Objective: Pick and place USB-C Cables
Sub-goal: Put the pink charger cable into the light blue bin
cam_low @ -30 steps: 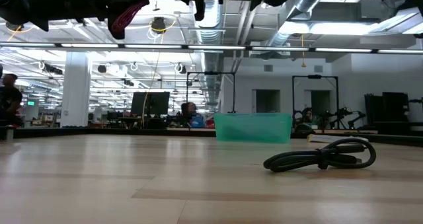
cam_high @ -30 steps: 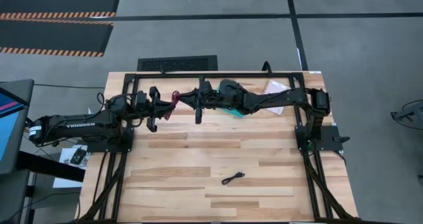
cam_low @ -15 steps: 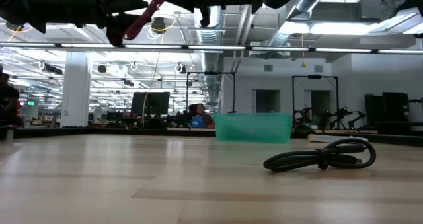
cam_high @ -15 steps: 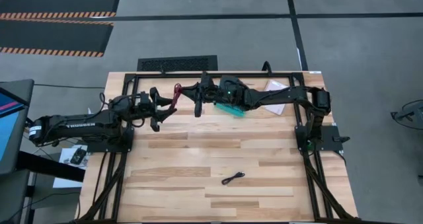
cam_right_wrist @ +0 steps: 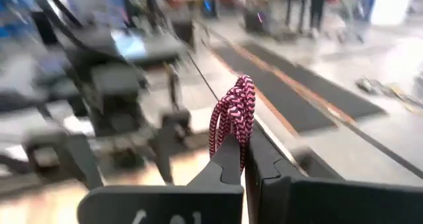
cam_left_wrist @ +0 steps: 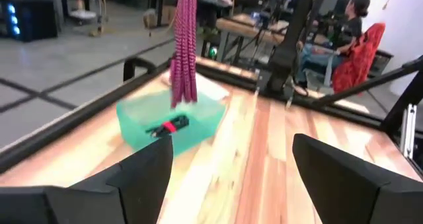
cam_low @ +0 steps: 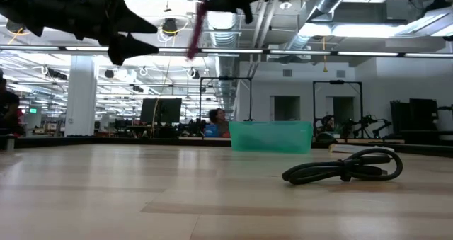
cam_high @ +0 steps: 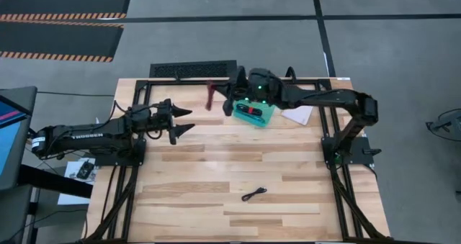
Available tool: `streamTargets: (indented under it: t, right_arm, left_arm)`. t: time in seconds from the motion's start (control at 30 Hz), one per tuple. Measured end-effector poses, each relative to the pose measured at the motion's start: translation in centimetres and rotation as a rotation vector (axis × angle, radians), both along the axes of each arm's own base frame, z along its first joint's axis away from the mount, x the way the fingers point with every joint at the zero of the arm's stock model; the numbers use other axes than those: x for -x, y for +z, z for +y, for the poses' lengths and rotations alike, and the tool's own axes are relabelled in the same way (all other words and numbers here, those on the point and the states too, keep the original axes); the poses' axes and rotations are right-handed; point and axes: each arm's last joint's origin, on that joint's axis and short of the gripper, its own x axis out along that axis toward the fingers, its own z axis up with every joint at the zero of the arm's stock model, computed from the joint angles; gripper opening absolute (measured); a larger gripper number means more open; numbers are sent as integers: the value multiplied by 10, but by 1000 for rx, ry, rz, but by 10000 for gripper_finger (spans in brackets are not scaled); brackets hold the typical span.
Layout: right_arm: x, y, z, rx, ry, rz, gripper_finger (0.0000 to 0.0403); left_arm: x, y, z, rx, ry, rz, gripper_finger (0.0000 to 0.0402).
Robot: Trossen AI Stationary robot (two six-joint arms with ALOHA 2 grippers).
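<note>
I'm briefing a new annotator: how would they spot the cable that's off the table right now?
Start at the teal tray at the table's far edge. Just beside it, the right end effector pinches a magenta-purple cable that hangs in the air. It is braided and pink-toned, unlike the black cable lying on the wood.

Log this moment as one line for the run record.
right tool: shut on magenta cable, held up beside the teal tray | left tool: open, empty | tray: black-and-red cable | table: black cable
</note>
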Motion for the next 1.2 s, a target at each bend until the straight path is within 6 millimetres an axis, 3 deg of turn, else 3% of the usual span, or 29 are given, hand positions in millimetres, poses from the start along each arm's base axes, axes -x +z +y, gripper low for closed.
streamTargets:
  t: [0.2,0.53,0.93,1.2]
  right_arm:
    - [22,-5,-3,-3,-115,230,2]
    - [30,-45,-15,-53,-258,564,1]
    - [54,-58,-38,-159,-367,735,2]
    - [55,-62,-40,-173,-375,758,5]
  left_arm:
    - [1,-6,0,25,5,57,300]
    - [2,-11,1,35,54,107,300]
    - [2,-12,1,37,64,117,300]
    - [3,-12,2,36,83,123,300]
